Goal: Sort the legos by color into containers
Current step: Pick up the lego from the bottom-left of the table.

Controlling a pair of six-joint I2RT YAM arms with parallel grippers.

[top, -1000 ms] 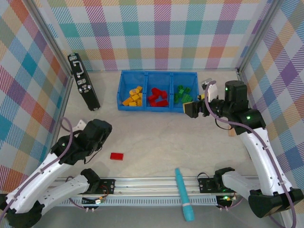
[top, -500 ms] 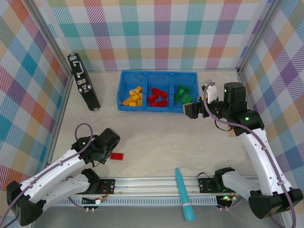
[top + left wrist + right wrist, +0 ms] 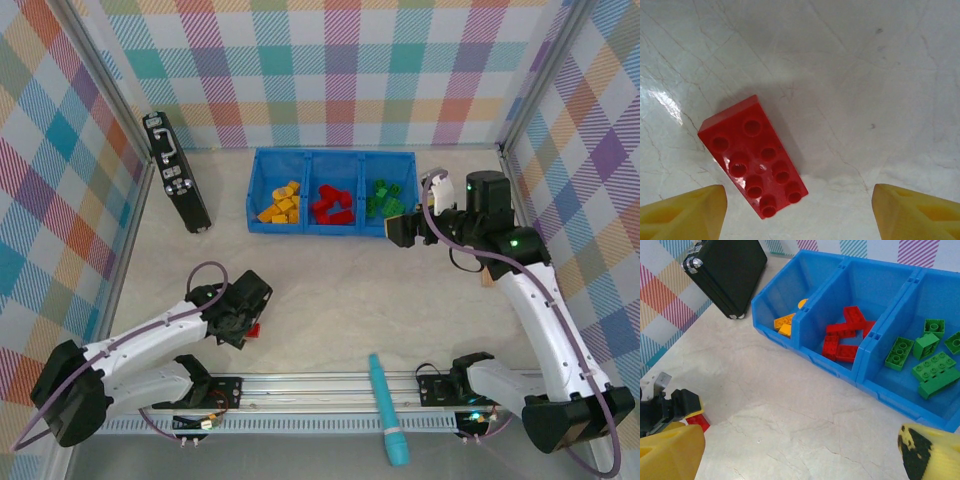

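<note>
A red lego (image 3: pixel 752 157) lies flat on the pale table, studs up, its near end between my left gripper's (image 3: pixel 799 215) yellow fingertips (image 3: pixel 682 212) and untouched by them. That gripper (image 3: pixel 245 320) is open and hovers right over the brick, hiding most of it from above. The blue tray (image 3: pixel 320 229) holds orange-yellow bricks (image 3: pixel 280 205) in its left container, red ones (image 3: pixel 333 204) in the middle and green ones (image 3: pixel 383 198) on the right. My right gripper (image 3: pixel 400 228) hangs open and empty by the tray's front right corner.
A black rectangular device (image 3: pixel 175 172) leans by the left wall. A teal pen-like tool (image 3: pixel 386 407) lies across the metal rail at the near edge. Plaid walls close in the table on three sides.
My left arm has swung right and lowered over the red brick, its jaws widening a little. The right arm has hardly moved.
</note>
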